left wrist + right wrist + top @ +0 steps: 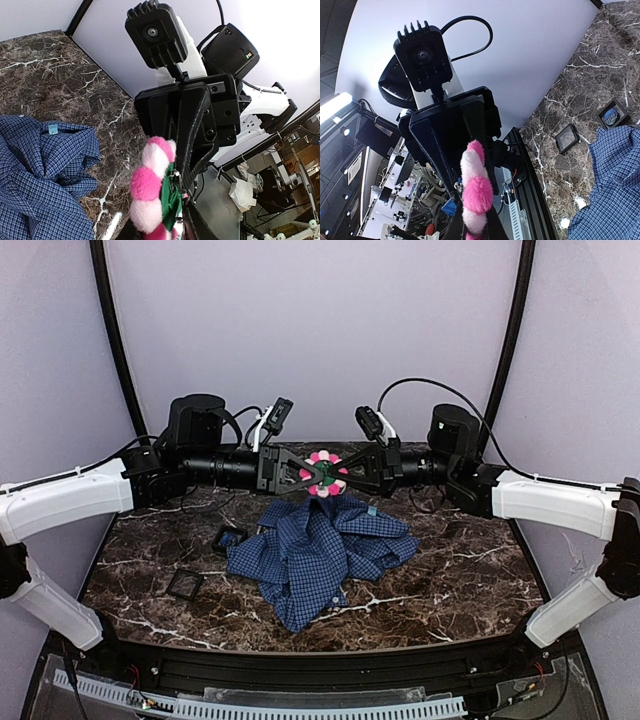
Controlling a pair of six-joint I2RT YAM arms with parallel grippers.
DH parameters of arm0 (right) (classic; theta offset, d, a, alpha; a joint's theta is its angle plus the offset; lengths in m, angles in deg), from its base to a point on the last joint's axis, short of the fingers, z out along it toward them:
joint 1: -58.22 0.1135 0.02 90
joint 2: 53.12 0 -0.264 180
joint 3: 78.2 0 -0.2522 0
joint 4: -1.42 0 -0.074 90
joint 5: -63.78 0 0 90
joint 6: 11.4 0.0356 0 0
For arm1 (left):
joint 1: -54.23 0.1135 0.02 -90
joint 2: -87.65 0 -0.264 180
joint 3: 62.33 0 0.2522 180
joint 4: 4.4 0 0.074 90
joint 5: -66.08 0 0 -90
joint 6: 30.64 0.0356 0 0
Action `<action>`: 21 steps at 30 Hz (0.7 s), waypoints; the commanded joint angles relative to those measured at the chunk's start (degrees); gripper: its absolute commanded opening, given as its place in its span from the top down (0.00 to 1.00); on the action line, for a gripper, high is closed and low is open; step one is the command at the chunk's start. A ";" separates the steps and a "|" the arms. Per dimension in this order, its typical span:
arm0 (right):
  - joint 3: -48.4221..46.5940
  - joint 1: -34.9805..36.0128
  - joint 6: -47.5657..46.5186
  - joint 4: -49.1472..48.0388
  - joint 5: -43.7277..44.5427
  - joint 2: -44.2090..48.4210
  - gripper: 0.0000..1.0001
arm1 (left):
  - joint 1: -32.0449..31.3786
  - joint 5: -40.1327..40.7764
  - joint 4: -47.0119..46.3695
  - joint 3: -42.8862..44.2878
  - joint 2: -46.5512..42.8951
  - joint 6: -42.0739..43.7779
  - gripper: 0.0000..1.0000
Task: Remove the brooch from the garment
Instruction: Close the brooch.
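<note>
The brooch (324,474), a flower of pink and pale pink pompom petals on a green back, hangs in the air at the back centre, between both grippers. My left gripper (312,476) and right gripper (338,478) meet on it from either side, fingers closed against it. The left wrist view shows the brooch (152,185) side-on, with the right gripper's fingers (192,125) at its green back. In the right wrist view the brooch (477,190) sits between my fingers. The garment (315,550), a blue checked shirt, lies crumpled on the table just below; the brooch shows no link to it.
Two small black square trays (229,537) (185,585) lie on the dark marble table (450,570) left of the shirt. The shirt's light-blue tag (371,509) faces up. A white wall closes off the back.
</note>
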 commanded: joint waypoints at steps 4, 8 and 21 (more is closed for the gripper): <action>0.41 0.45 -0.09 -1.04 -0.11 0.65 1.00 | 0.06 2.32 1.88 0.61 -0.58 0.78 0.78; 0.24 0.45 -0.09 -1.10 -0.20 0.47 1.00 | 0.19 2.85 1.88 0.47 -0.76 0.80 0.78; 0.36 0.45 -0.02 -1.41 -0.29 0.44 1.00 | 0.37 4.33 1.80 0.10 -1.12 0.92 0.79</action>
